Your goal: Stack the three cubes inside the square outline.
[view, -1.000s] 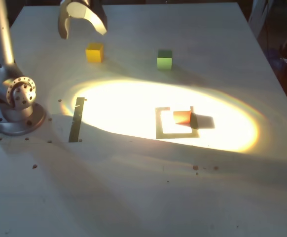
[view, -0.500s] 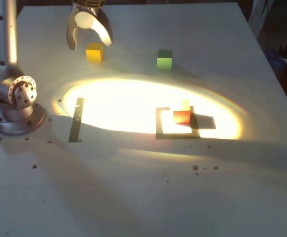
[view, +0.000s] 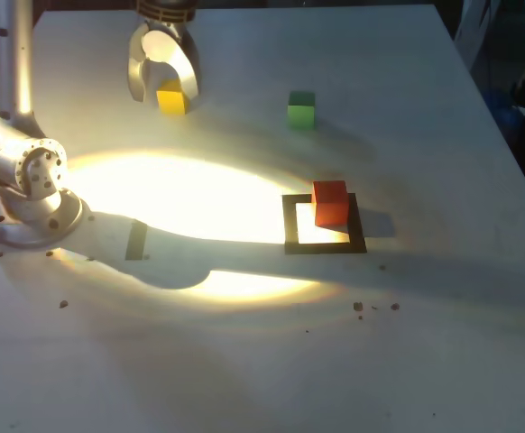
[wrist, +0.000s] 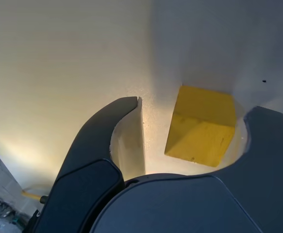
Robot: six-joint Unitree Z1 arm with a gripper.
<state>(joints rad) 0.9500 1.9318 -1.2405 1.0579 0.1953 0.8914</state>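
Yellow cube [wrist: 201, 127] sits between gripper [view: 161, 87] jaws, a gap showing.

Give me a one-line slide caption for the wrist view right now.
Gripper straddling the yellow cube on the white table, a gap visible beside one finger.

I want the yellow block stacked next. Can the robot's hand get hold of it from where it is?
Probably yes. The hand is already down around the yellow block, one finger on each side. A small gap shows beside it, so it is not squeezed yet, and nothing else is in the way.
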